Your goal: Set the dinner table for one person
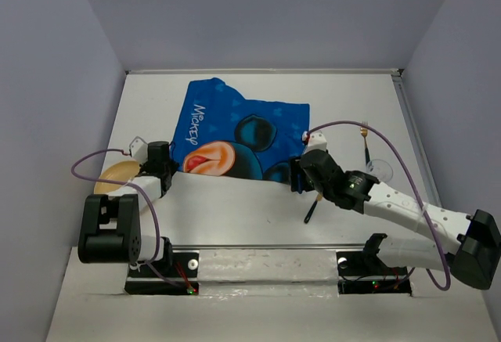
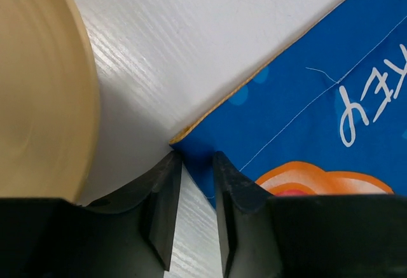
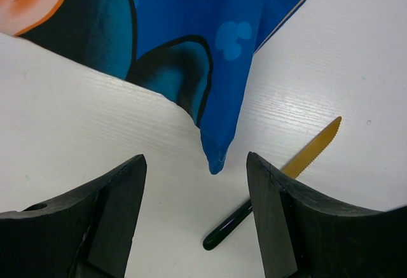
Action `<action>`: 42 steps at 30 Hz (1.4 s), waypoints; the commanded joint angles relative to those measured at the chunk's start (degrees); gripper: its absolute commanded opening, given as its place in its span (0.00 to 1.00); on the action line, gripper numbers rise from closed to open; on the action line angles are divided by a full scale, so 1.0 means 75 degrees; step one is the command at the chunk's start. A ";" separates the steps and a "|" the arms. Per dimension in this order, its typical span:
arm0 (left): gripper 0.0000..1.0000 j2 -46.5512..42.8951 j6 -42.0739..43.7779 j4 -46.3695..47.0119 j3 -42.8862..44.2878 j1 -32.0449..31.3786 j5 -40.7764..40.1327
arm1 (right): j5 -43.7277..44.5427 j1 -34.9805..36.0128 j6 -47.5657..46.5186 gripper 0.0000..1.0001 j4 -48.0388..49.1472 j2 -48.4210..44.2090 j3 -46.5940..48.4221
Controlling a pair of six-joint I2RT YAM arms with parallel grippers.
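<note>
Mickey placemat rumpled on worktop. Near-left corner at mouth of left end effector, narrowly apart, seemingly ungripped. Near-right corner points straight into right end effector, wide apart

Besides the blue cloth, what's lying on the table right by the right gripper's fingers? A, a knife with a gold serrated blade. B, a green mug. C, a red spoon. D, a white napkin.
A: the right wrist view shows a knife with a gold serrated blade and dark handle on the dinner table beside the right gripper.
</note>
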 commanded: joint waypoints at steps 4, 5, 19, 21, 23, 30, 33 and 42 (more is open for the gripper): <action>0.25 0.0123 -0.0016 0.0858 0.0000 0.0094 -0.0019 | -0.0450 -0.1070 -0.0015 0.73 0.0891 0.0280 -0.0168; 0.21 0.0100 0.0007 0.0893 -0.0012 0.0106 -0.0008 | -0.0684 -0.1342 -0.0062 0.73 0.0985 0.0292 -0.0203; 0.00 -0.2043 0.0370 0.0811 0.0058 0.0129 0.1351 | -0.2221 -0.3559 -0.0062 0.63 0.2380 0.2540 0.0358; 0.00 -0.2557 0.0418 0.0660 0.0000 0.0129 0.1468 | -0.2222 -0.3560 0.0031 0.60 0.2485 0.3066 0.0731; 0.00 -0.3119 0.0464 0.0565 -0.0140 0.0129 0.1492 | -0.2198 -0.3560 0.0113 0.56 0.2579 0.3616 0.0990; 0.00 -0.4201 0.0617 0.0225 -0.0189 0.0129 0.1878 | -0.2468 -0.3630 0.0500 0.57 0.2848 0.5071 0.2034; 0.00 -0.4307 0.0617 0.0202 -0.0130 0.0129 0.2205 | -0.2293 -0.3630 0.0570 0.53 0.2849 0.5517 0.2187; 0.00 -0.4611 0.0699 0.0061 0.0128 0.0129 0.3179 | -0.1846 -0.3898 0.0314 0.00 0.2791 0.6326 0.3041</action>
